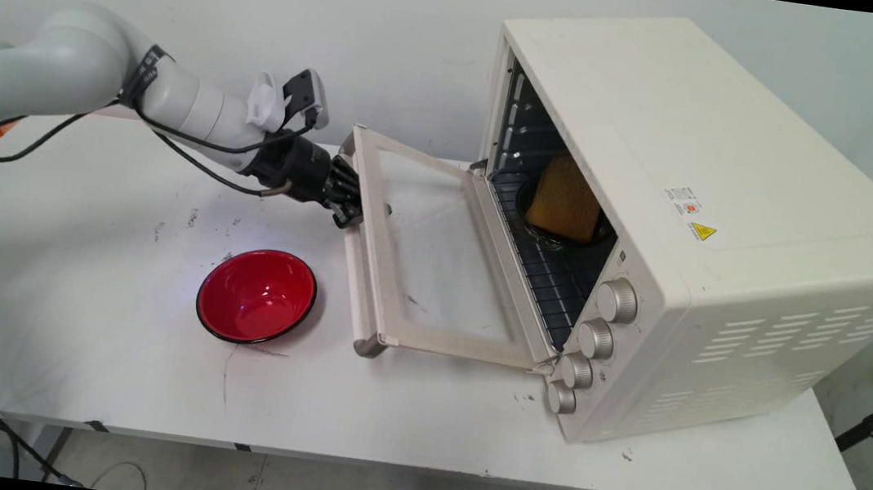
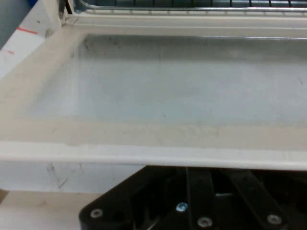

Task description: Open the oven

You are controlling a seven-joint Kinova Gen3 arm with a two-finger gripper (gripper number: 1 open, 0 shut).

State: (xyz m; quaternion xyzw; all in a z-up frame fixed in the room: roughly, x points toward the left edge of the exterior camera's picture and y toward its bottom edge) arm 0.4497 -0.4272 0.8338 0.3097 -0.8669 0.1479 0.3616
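- A round glossy red bowl (image 1: 256, 295) with a dark rim stands on the white worktop (image 1: 384, 420), just left of the oven door.
- Cream metal toaster oven (image 1: 701, 234) has four round knobs, side slots and a yellow warning label, too small to read.
- Its glass door (image 1: 424, 248) hangs open, almost flat.
- Inside, on the wire rack, a brown slice of bread (image 1: 566, 201) rests in a dark dish.
- Black gripper (image 1: 345, 195) is at the door's handle edge; whether the jaws are open or closed, I cannot tell.

The door (image 1: 435, 253) rim hides the gripper (image 1: 349, 201) tips in both views, so the jaws' state can't be told. The oven (image 1: 702, 226) wall cuts off the yellow block (image 1: 565, 200) and its dark dish (image 1: 568, 239).
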